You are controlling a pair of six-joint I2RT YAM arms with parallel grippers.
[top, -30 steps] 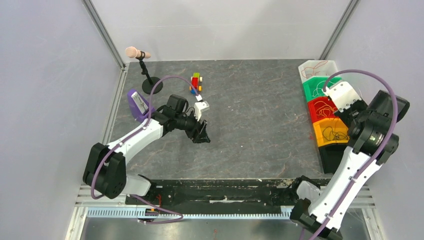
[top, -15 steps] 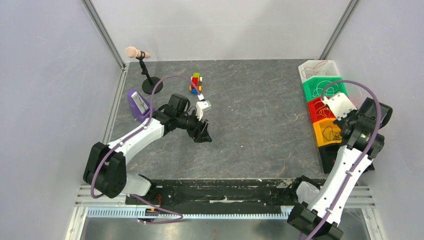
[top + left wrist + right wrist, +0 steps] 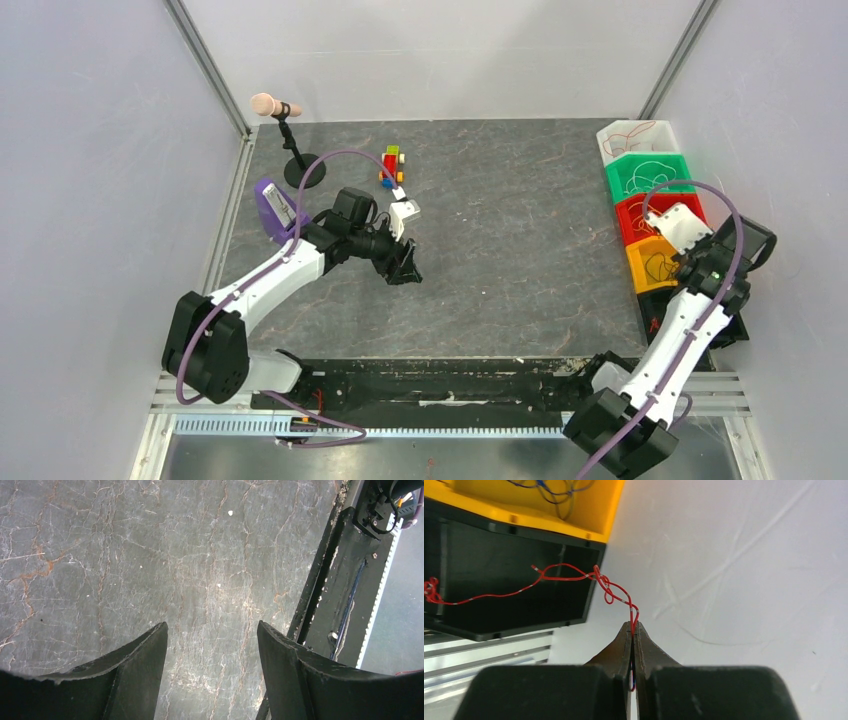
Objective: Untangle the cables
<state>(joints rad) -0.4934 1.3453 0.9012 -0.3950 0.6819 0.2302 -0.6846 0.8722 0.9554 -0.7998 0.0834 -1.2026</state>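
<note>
In the right wrist view my right gripper [image 3: 633, 626] is shut on a thin red cable [image 3: 569, 577]. The cable has a small knot just beyond the fingertips. It trails left over and into a black bin [image 3: 499, 605], ending in a curl at the far left. Thin dark and blue cables [image 3: 555, 489] lie in the yellow bin [image 3: 610, 510] beside it. In the top view the right wrist [image 3: 715, 265] hangs over the yellow [image 3: 650, 265] and black [image 3: 662, 312] bins. My left gripper [image 3: 405, 268] is open and empty, low over the table, its jaws wide apart [image 3: 212, 630].
A row of bins stands along the right edge: white [image 3: 635, 135], green [image 3: 645, 172], red [image 3: 635, 215], each with thin cables. A microphone on a stand [image 3: 275, 105] and a small coloured block toy [image 3: 391, 165] are at the back left. The grey wall is close on the right.
The right arm has swung toward the near edge, from beside the red and yellow bins to over the yellow and black bins. The left arm has barely moved.
</note>
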